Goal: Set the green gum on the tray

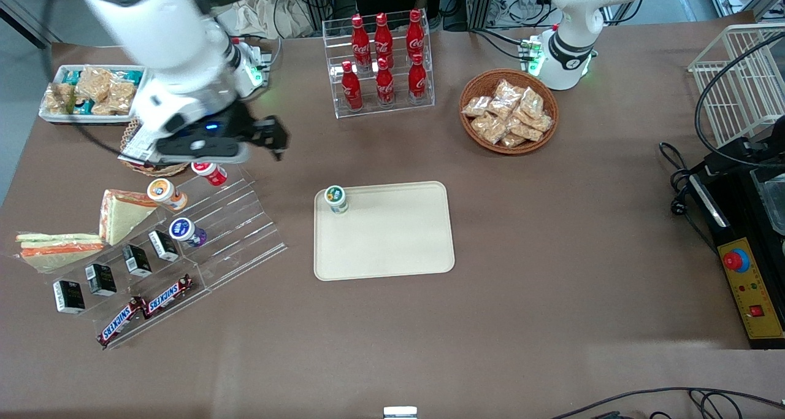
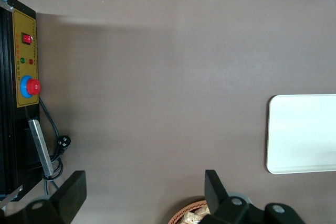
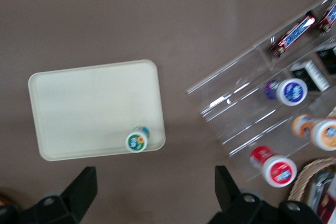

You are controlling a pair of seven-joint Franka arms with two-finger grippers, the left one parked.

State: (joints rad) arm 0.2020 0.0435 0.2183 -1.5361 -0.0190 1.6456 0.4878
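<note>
The green gum (image 1: 336, 198) stands upright on the tray (image 1: 392, 247), tucked into the tray's corner that is farthest from the front camera and toward the working arm's end of the bench (image 1: 552, 235). Its green lid with the yellow-and-white mark faces up, and nothing is touching it. The wrist camera looks straight down on the same thing: green gum (image 3: 137, 140) in the corner of the tray (image 3: 84, 103), just inside the low rim.

The tool (image 1: 275, 138) hangs in the air, well apart from the gum, farther from the front camera than the tray and toward the working arm's end. Its two fingers (image 3: 84, 190) are spread wide with nothing between them.

Under the arm, the clear stepped rack (image 1: 233, 222) sits beside the tray. On it lie the red-lidded bottle (image 1: 210, 172), the orange-lidded bottle (image 1: 165, 193) and the blue-lidded purple bottle (image 1: 187, 232), with small black cartons (image 1: 136, 260) and Snickers bars (image 1: 147, 308) on the steps nearer the camera. Wrapped sandwiches (image 1: 92, 229) lie just beside the rack, toward the working arm's end.

Farther from the camera than the tray, a clear stand of cola bottles (image 1: 383, 63) is set up, and a wicker basket of snack packets (image 1: 509, 111) lies toward the parked arm's end.
</note>
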